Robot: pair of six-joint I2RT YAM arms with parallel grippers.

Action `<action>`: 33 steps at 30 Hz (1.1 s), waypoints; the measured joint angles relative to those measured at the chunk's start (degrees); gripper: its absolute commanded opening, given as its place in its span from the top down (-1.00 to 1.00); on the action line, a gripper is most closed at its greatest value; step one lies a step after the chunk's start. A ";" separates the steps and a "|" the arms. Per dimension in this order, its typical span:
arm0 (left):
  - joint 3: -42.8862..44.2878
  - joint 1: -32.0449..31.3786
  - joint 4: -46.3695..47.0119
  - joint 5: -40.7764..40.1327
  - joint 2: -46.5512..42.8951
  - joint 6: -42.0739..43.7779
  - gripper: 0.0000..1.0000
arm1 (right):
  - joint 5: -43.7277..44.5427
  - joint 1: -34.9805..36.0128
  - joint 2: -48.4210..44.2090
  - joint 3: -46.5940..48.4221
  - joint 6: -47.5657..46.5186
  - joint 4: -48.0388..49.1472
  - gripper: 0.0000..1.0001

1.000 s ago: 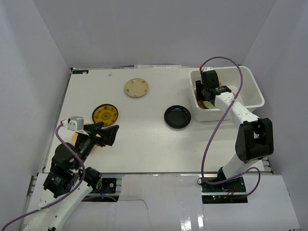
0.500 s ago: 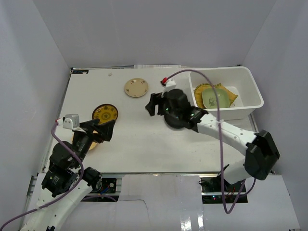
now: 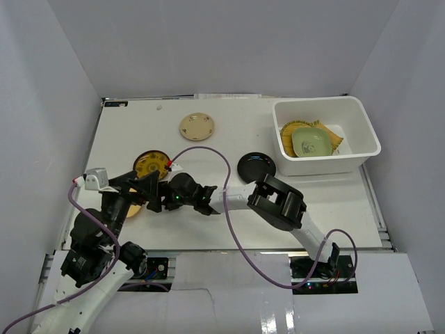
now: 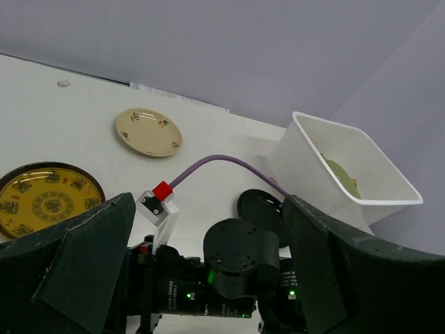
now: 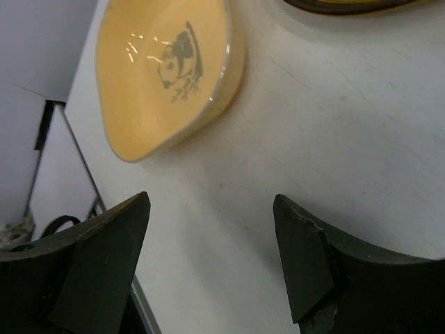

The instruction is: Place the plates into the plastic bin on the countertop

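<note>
- Right gripper (image 5: 212, 198) hung low over the countertop (image 3: 195, 229), jaws spread and holding nothing, just beside the yellow dish (image 5: 167, 69) at the near left.
- Left gripper (image 4: 208, 202) was also spread wide and empty, and the right arm's wrist was close in front of it.
- The bin (image 3: 323, 103) stood at the far right of the countertop. It held a green plate (image 3: 309, 139) lying on a woven tray (image 3: 286, 131); I could not tell if more lay under them.
- Four plates lay outside the bin: the yellow dish, a gold plate (image 3: 151, 165), a beige plate (image 3: 197, 126) and a black plate (image 3: 256, 167).
- By my judgement the task was partly done, maybe less than half of what could be seen.
- The yellow dish looked like the next one to take, but it was well apart from the bin, so a long carry across would be needed.
</note>
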 measured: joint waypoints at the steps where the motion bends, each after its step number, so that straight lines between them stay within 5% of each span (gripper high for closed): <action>1: -0.13 0.02 -0.07 -0.07 0.00 -0.02 -0.96 | -0.63 0.13 1.31 1.51 1.33 1.18 -0.55; 11: -0.66 0.00 0.00 -0.04 -0.96 -0.46 -0.96 | -1.62 -0.48 11.80 14.16 9.40 3.10 -0.23; 13: -0.74 0.02 -0.02 -0.02 -1.01 -0.52 -0.96 | -1.31 -0.48 12.85 15.19 10.69 3.21 -0.07; 17: -0.74 0.02 0.00 -0.04 -0.98 -0.55 -0.96 | 0.28 -0.42 13.81 15.72 12.70 3.17 0.70; 21: -0.76 0.02 0.02 -0.22 -0.94 -0.50 -0.96 | 1.55 -0.26 12.15 10.71 13.68 5.81 0.78; 27: -0.72 0.00 -0.02 -0.81 -0.94 -0.61 -0.96 | 6.10 0.39 -1.86 -6.27 9.99 7.37 0.84; 33: -0.61 0.00 -0.02 -1.42 -0.94 -0.76 -0.96 | 11.93 -1.27 -26.29 -24.39 0.70 3.61 0.84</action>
